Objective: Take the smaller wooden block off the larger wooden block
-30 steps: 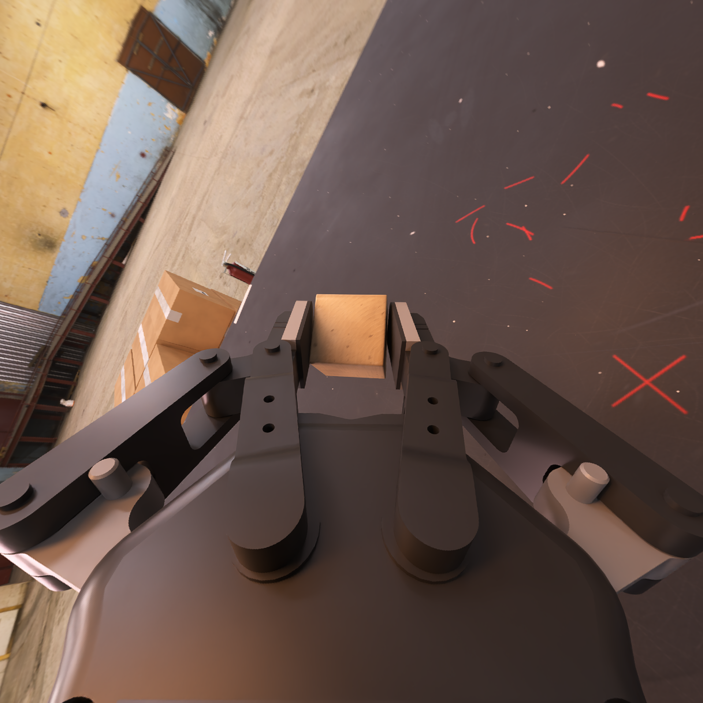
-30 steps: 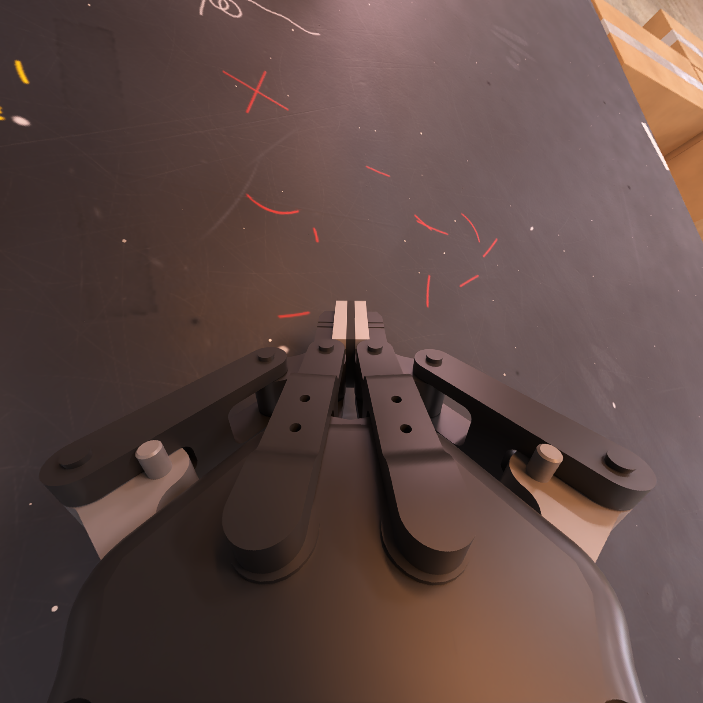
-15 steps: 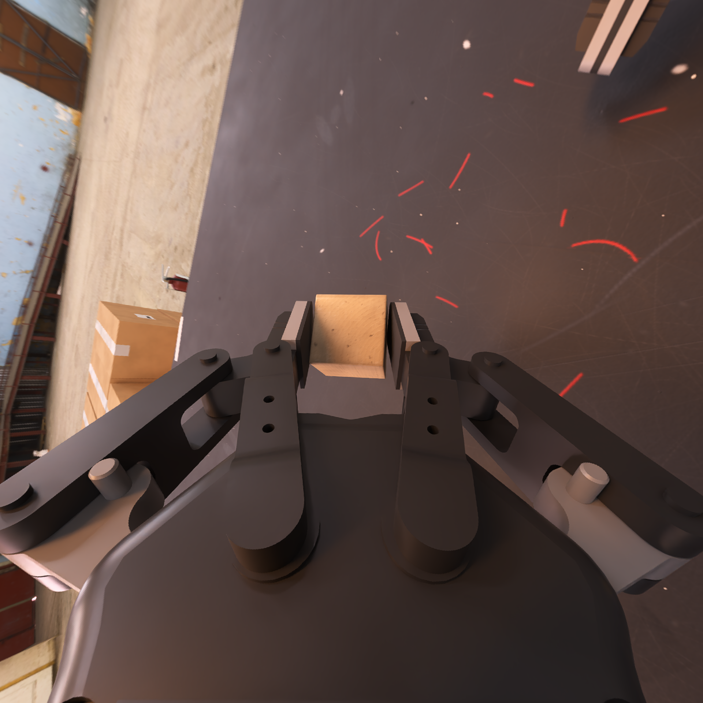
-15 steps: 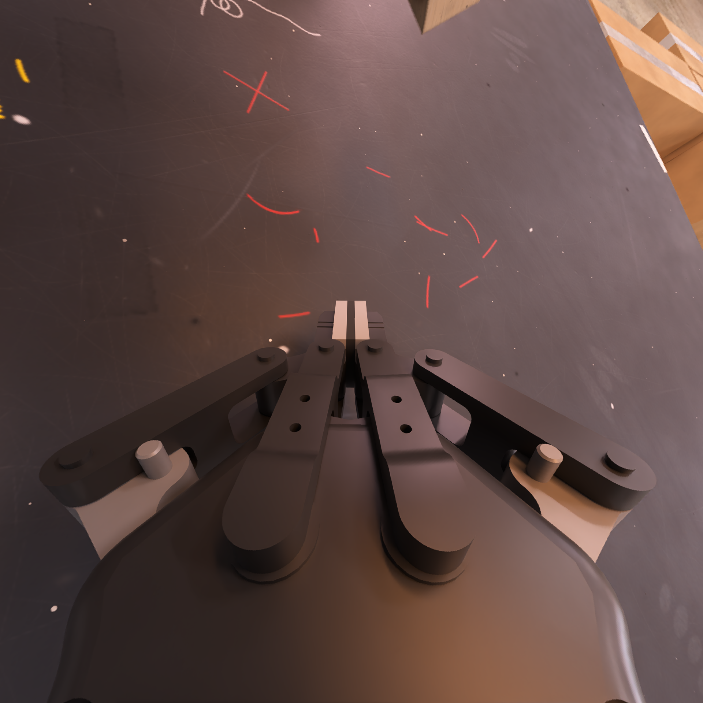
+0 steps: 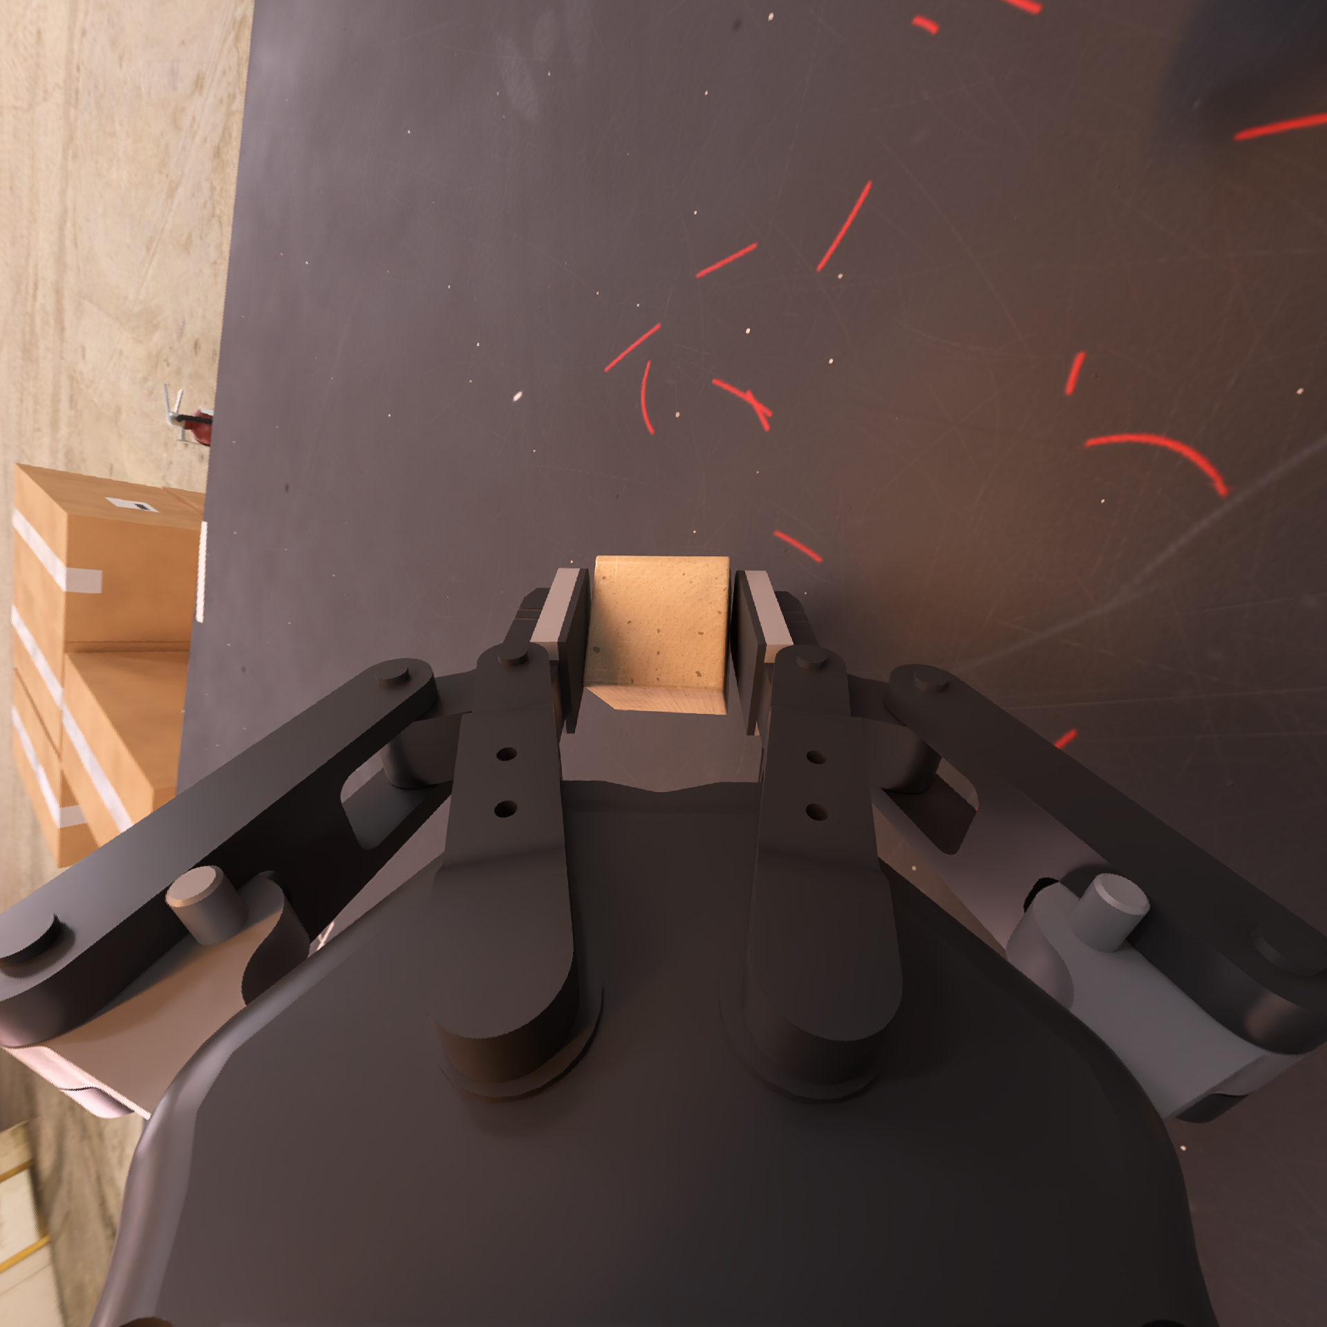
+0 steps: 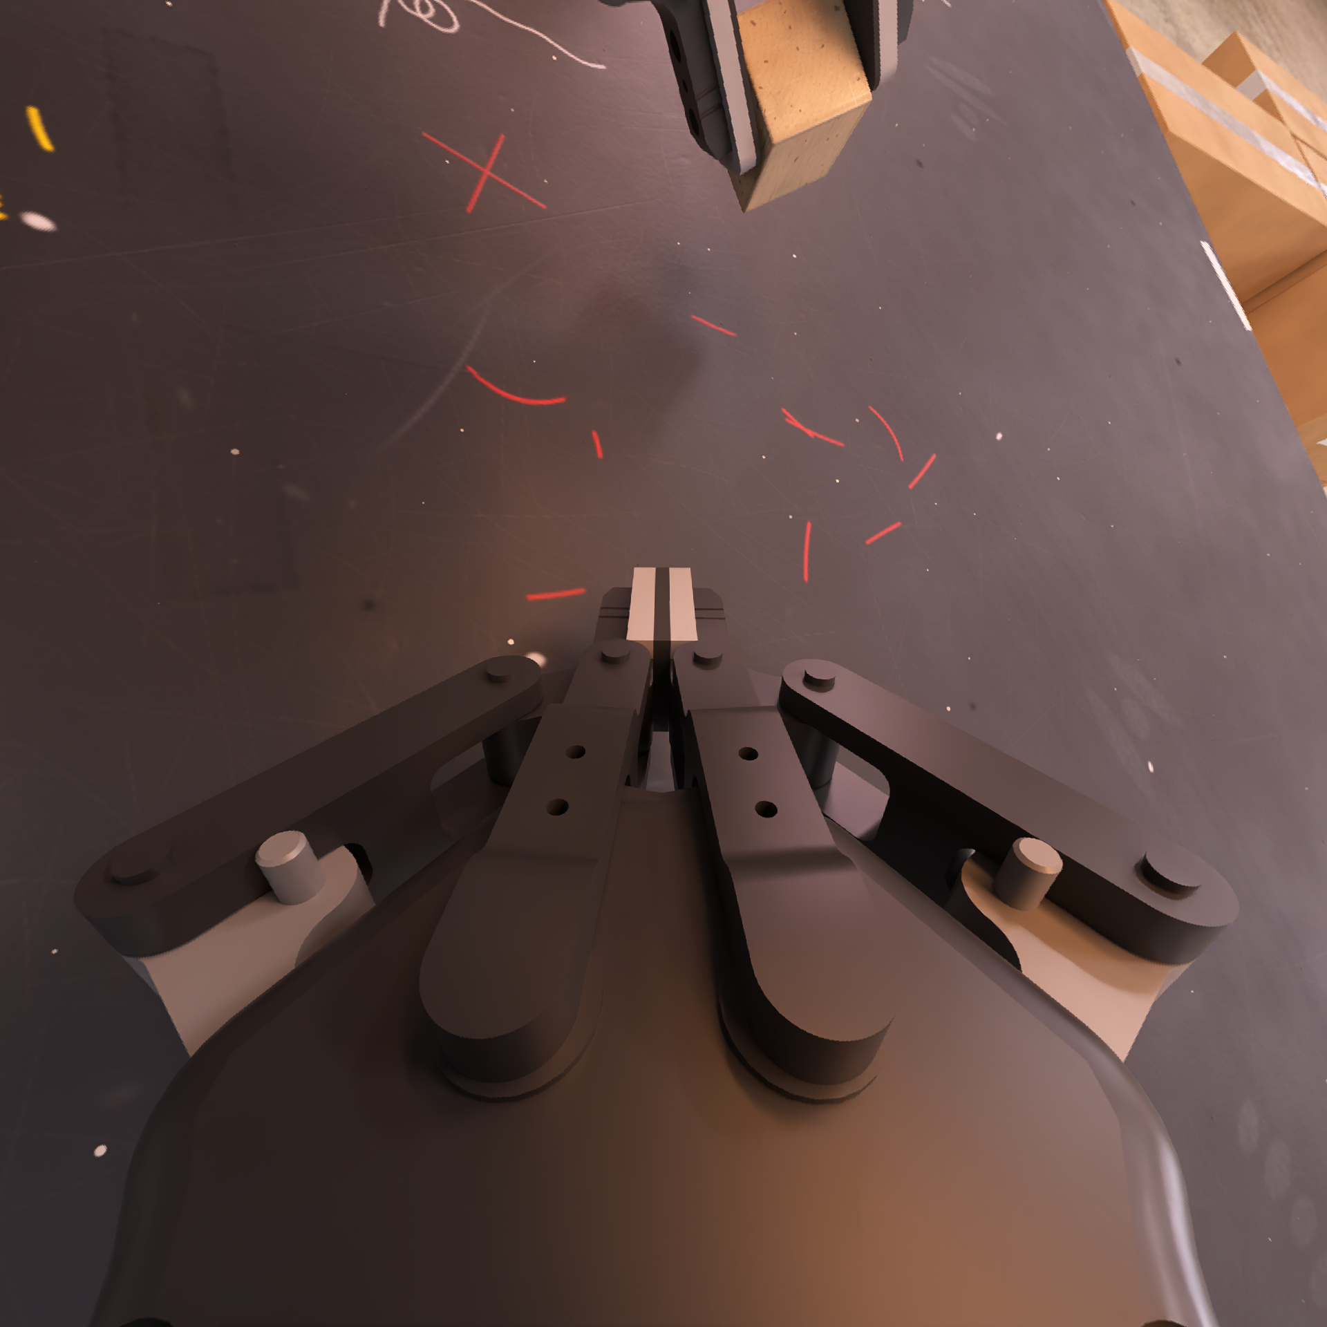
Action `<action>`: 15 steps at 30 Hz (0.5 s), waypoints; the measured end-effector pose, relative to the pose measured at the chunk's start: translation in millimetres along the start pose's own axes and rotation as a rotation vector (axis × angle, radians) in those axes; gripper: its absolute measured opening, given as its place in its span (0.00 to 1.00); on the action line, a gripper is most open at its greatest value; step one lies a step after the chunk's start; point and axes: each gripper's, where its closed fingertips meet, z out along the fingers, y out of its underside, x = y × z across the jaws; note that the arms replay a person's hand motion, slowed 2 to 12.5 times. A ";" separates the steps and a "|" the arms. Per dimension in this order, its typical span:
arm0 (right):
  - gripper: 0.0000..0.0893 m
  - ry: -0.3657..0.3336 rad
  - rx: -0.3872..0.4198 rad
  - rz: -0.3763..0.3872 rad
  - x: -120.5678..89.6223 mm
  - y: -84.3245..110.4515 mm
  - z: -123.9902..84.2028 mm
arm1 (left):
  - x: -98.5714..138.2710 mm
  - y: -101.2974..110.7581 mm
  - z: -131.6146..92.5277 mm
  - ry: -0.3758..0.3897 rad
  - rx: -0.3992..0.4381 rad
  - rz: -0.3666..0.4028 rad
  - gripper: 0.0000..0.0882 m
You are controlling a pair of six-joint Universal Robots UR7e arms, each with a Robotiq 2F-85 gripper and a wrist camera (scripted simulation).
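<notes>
My left gripper [image 5: 659, 603] is shut on a small light wooden block [image 5: 657, 621] and holds it in the air above the dark table [image 5: 431, 287]. The same block [image 6: 801, 93] and the left gripper's fingers [image 6: 707, 79] show at the top of the right wrist view, above the table. My right gripper [image 6: 662, 599] is shut and empty, low over the table among red marks. The larger wooden block is not in either view.
Cardboard boxes [image 5: 93, 646] stand on the concrete floor beyond the table's left edge; they also show at the right edge of the right wrist view [image 6: 1235, 179]. A small red object [image 5: 192, 420] lies by the table edge. Red scratch marks and a red cross [image 6: 488, 172] dot the table.
The left gripper has swung with the block toward the right arm; the block has entered the right wrist view from the top. The right gripper has not moved.
</notes>
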 end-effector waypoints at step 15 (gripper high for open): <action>0.00 0.007 0.001 -0.008 0.0 -0.3 -0.2 | 17.7 7.4 9.8 0.153 -0.013 -0.106 0.40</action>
